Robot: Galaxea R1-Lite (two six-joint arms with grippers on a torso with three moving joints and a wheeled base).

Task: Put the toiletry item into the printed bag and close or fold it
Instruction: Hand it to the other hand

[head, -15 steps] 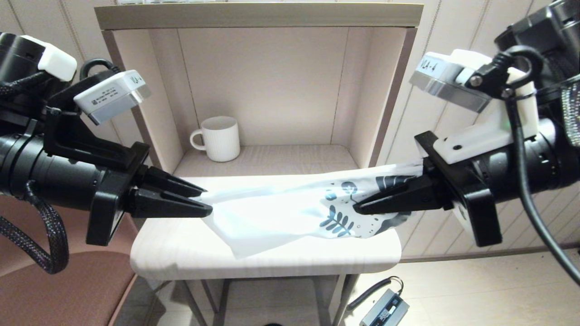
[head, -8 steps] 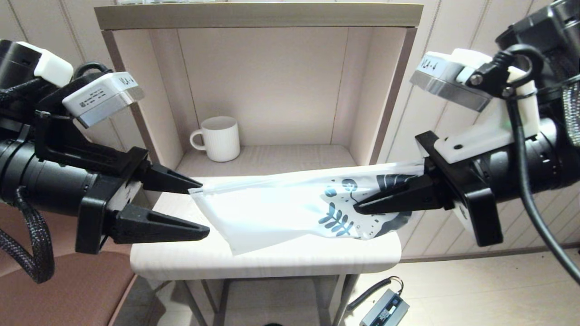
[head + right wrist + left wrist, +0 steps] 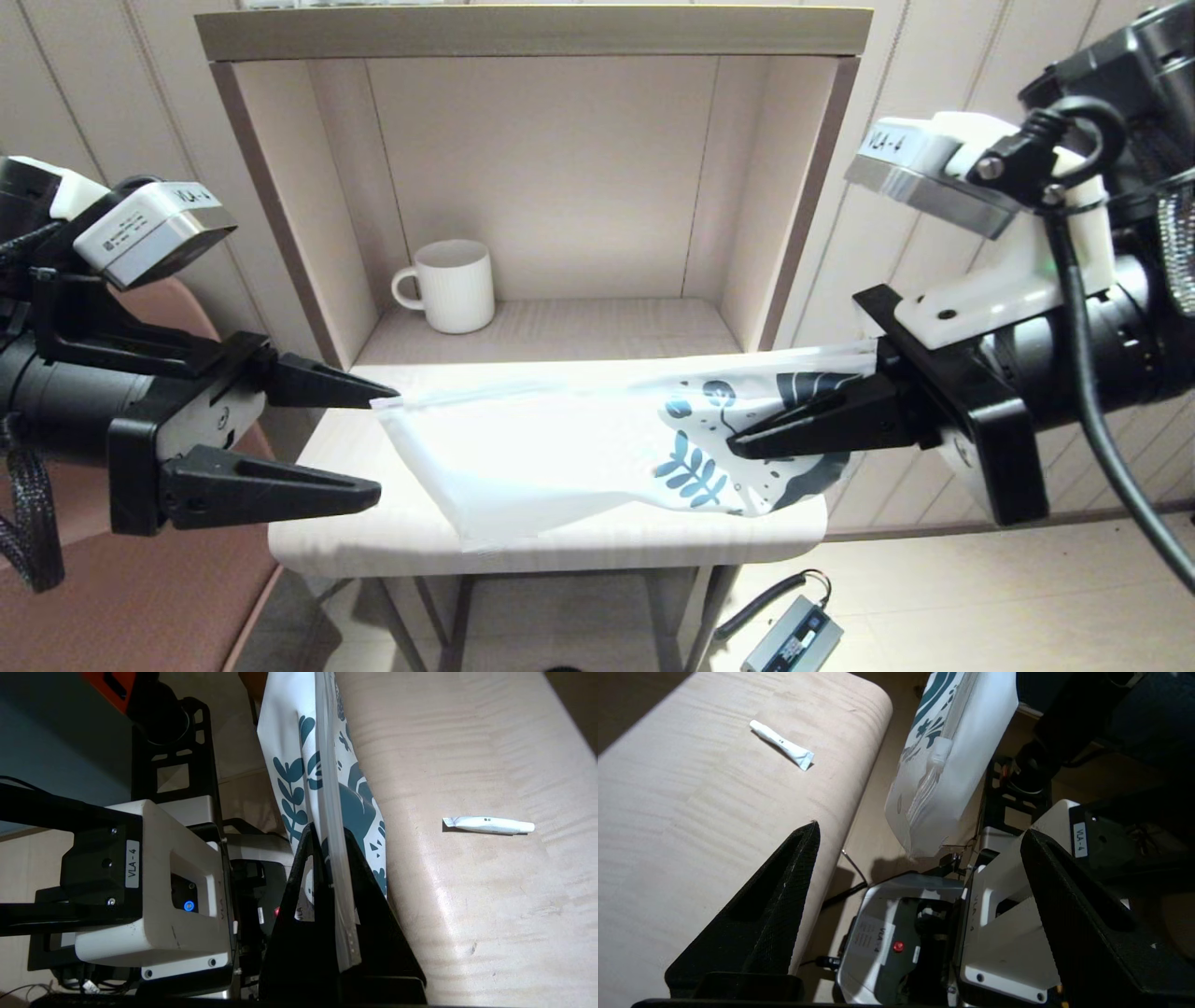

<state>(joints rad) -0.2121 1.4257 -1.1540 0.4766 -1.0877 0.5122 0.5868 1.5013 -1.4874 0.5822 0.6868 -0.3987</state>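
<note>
The printed bag [image 3: 560, 448], white with a dark blue leaf print at its right end, is held up over the table's front by that printed end. My right gripper [image 3: 742, 434] is shut on it, with the zip strip [image 3: 334, 858] running between the fingers. My left gripper [image 3: 383, 441] stands open just left of the bag's plain end, not touching it. The toiletry item, a small white tube [image 3: 781, 745], lies on the tabletop [image 3: 467, 905] behind the bag and also appears in the right wrist view [image 3: 488, 825]. In the head view the bag hides it.
A white ribbed mug [image 3: 455, 285] stands at the back left of the open wooden cubby [image 3: 532, 33]. The light wood table [image 3: 373, 523] ends in a rounded front edge. A grey power adapter [image 3: 794, 639] lies on the floor. A brown seat [image 3: 121, 607] is at the left.
My left gripper opened, let go of the bag's plain end and drew back to the left. The bag now hangs from the right gripper alone, which has barely moved.
</note>
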